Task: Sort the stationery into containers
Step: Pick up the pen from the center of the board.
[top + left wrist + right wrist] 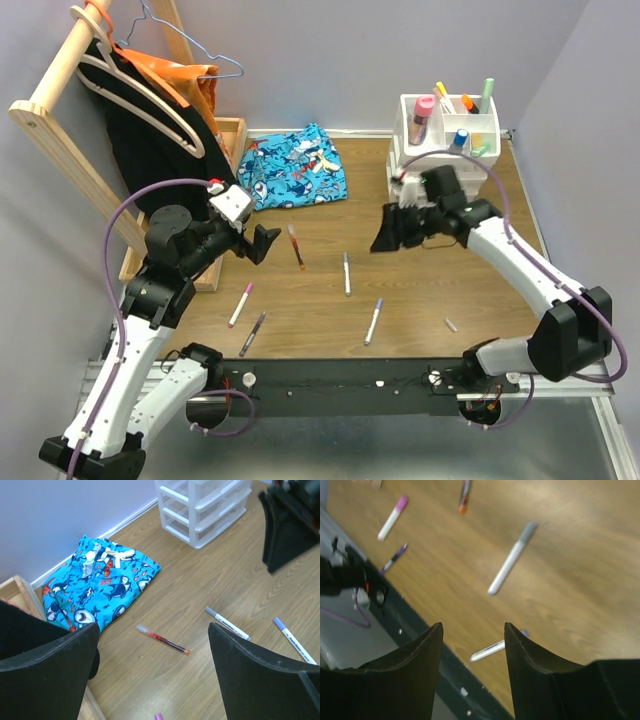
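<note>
Several pens lie loose on the wooden table: a red pen (296, 246) (163, 639), a grey-capped white marker (347, 272) (512, 557), a purple-capped white marker (373, 321) (294, 640), a pink-capped marker (240, 304) (393, 517) and a dark purple pen (252, 334). The white organiser (405, 105) at the back right holds upright pens in its top compartments. My left gripper (262, 243) (153, 640) hovers open and empty above the red pen. My right gripper (385, 232) (473, 627) hangs open and empty over the table's middle, in front of the organiser.
A blue patterned cloth (295, 168) lies at the back centre. A wooden rack with hangers and dark clothes (150, 120) leans at the left beside a wooden tray (237, 130). A small pale piece (452, 325) lies near the front edge rail (340, 378).
</note>
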